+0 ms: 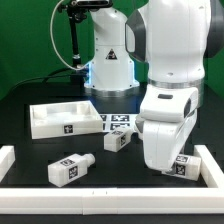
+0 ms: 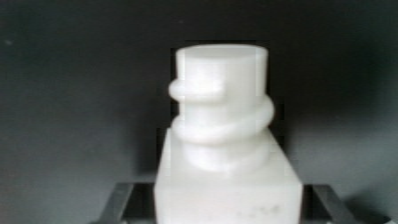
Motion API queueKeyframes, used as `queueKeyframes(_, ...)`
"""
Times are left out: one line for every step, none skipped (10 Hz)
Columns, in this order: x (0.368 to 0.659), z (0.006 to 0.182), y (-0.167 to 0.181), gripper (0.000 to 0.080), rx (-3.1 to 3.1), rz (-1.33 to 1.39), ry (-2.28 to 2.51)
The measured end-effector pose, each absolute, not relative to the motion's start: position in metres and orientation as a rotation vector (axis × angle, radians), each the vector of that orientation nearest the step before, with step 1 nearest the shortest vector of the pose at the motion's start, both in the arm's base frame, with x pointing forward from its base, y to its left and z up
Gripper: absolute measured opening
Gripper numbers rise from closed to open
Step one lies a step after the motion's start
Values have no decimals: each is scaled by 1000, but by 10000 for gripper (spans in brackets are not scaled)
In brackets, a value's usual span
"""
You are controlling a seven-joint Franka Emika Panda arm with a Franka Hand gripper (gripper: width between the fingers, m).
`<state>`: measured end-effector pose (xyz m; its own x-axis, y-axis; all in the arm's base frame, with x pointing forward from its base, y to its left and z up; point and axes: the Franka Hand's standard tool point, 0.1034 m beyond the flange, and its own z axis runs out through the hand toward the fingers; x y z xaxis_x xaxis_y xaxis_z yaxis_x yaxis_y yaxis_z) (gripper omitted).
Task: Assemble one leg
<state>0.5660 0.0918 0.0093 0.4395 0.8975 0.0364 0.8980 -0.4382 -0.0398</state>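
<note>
right now the gripper (image 2: 210, 203) pinches the leg (image 2: 217, 120) by its square body, threaded peg end free; a second leg (image 1: 68, 170) lies loose on the black worktop (image 1: 30, 165).

White panel (image 1: 62, 118) beside marker board (image 1: 119, 122)

Lower-left leg (image 1: 70, 169): white stubby bar, lies on side on bench, lower left of frame, black-and-white square tag on face toward camera, long axis slanted.

Centre leg (image 1: 115, 141): same kind, lies on side near frame centre, tagged face showing; well apart from lower-left leg.

Lower-right leg (image 1: 184, 166): lower right of frame, only tagged part visible, rest hidden.

Wrist-view leg (image 2: 224, 165): in middle and lower part of frame; white square-section block, narrower round peg end (image 2: 224, 70), spiral ridge wound round peg base; tags not discernible.
</note>
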Motion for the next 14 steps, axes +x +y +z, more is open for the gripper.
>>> queueKeyframes(555,13,86,284,-2641,-5,-1609)
queueKeyframes(536,32,88,284,-2683,8,-1553)
queueKeyframes(514,62,104,284,-2730,-2,-1493)
queueKeyframes(495,82,123,284,-2775,-23,-1431)
queueKeyframes(485,87,136,284,-2788,-35,-1407)
queueKeyframes(489,82,128,284,-2800,-33,-1383)
queueKeyframes(490,81,126,284,-2802,-30,-1379)
queueKeyframes(489,81,128,284,-2800,-30,-1383)
queueKeyframes(488,80,129,284,-2802,-45,-1379)
queueKeyframes(475,73,135,284,-2798,-92,-1380)
queueKeyframes(454,66,140,284,-2797,-106,-1370)
queueKeyframes(434,56,147,284,-2795,-132,-1353)
queueKeyframes(415,43,153,284,-2784,-145,-1348)
queueKeyframes(406,31,154,284,-2776,-126,-1348)
